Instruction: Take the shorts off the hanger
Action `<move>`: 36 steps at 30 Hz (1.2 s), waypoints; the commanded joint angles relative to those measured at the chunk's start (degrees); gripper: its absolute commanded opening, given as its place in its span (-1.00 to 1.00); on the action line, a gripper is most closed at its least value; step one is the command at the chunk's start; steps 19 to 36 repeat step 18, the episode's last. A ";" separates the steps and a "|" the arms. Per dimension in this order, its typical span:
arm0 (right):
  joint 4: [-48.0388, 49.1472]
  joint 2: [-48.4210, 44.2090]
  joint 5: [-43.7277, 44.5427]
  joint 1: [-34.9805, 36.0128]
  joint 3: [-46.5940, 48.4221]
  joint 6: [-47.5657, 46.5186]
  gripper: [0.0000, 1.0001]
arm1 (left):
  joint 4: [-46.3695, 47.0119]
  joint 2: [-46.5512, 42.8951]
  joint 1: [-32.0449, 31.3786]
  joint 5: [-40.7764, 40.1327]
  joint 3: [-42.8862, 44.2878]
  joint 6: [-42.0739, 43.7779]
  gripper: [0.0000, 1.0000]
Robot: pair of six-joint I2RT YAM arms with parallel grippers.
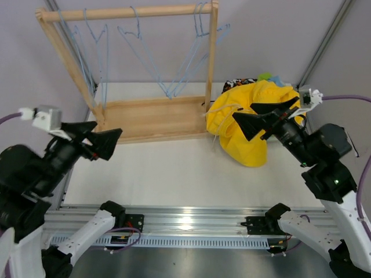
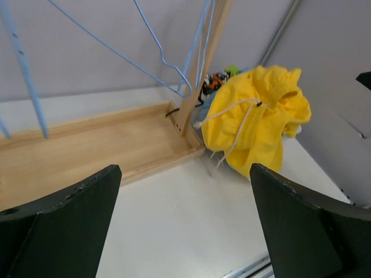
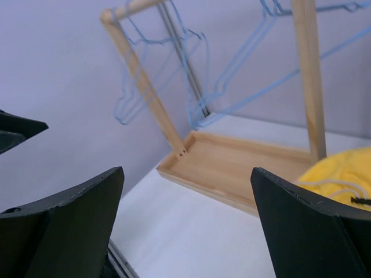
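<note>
Worktop, contents:
- Rack: at the back, left of centre.
- Hangers: on the rack's rail, above its base.
- Pile of shorts: on the worktop, just right of the rack's base.
- My left tool: near left, in front of the rack.
- My right tool: over the pile.

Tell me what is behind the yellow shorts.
Behind the yellow shorts, edges of a black patterned pair, a green pair and a light blue pair peek out. The yellow shorts cover the rest of them; anything else there is hidden.
</note>
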 commanded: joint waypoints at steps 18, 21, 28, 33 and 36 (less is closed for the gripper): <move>-16.42 0.42 2.73 0.47 11.18 -3.39 0.99 | -4.77 -4.25 -0.68 -12.18 5.76 2.22 0.99; -16.42 0.42 2.73 0.47 11.18 -3.39 0.99 | -4.77 -4.25 -0.68 -12.18 5.76 2.22 0.99; -16.42 0.42 2.73 0.47 11.18 -3.39 0.99 | -4.77 -4.25 -0.68 -12.18 5.76 2.22 0.99; -16.42 0.42 2.73 0.47 11.18 -3.39 0.99 | -4.77 -4.25 -0.68 -12.18 5.76 2.22 0.99; -16.42 0.42 2.73 0.47 11.18 -3.39 0.99 | -4.77 -4.25 -0.68 -12.18 5.76 2.22 0.99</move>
